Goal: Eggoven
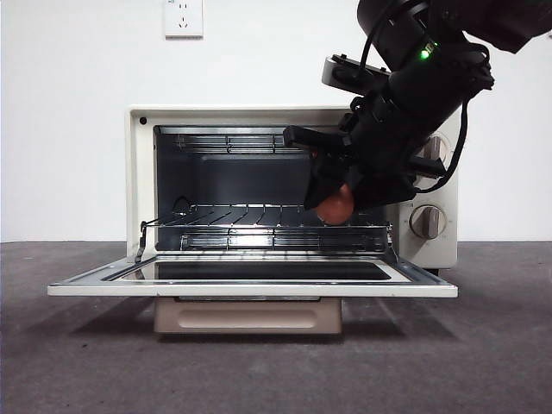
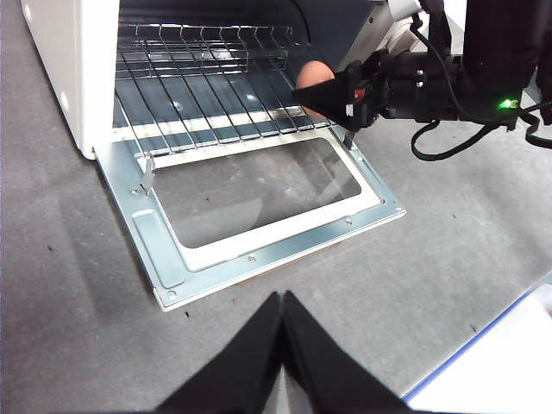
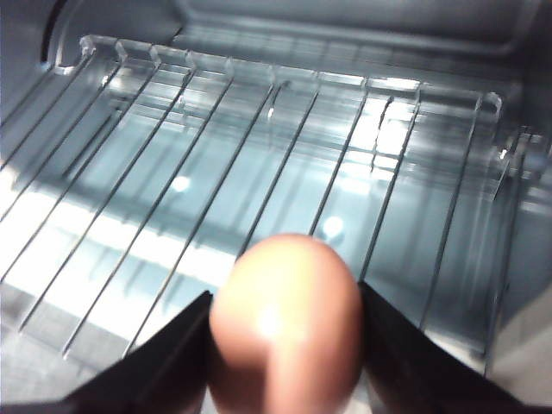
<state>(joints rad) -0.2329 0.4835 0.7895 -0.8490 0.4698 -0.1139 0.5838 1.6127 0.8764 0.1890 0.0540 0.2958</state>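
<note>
The cream toaster oven [image 1: 138, 172] stands with its door [image 1: 250, 280] folded down flat and its wire rack [image 1: 259, 226] bare. My right gripper [image 1: 338, 200] comes in from the upper right and is shut on the reddish-brown egg [image 1: 335, 207], holding it just above the rack at the right side of the oven mouth. The right wrist view shows the egg [image 3: 285, 323] between both jaws, with the rack [image 3: 259, 172] beyond it. In the left wrist view the egg [image 2: 312, 76] peeks out behind the right gripper [image 2: 332, 90]. My left gripper [image 2: 282, 302] is shut, empty, over the mat in front of the door [image 2: 250, 207].
Two beige knobs [image 1: 428, 222] sit on the oven's right panel, partly behind the right arm. A grey mat [image 1: 483, 345] covers the table. A wall socket [image 1: 183, 17] is on the white wall behind. A pale surface with a blue edge [image 2: 500, 362] borders the mat.
</note>
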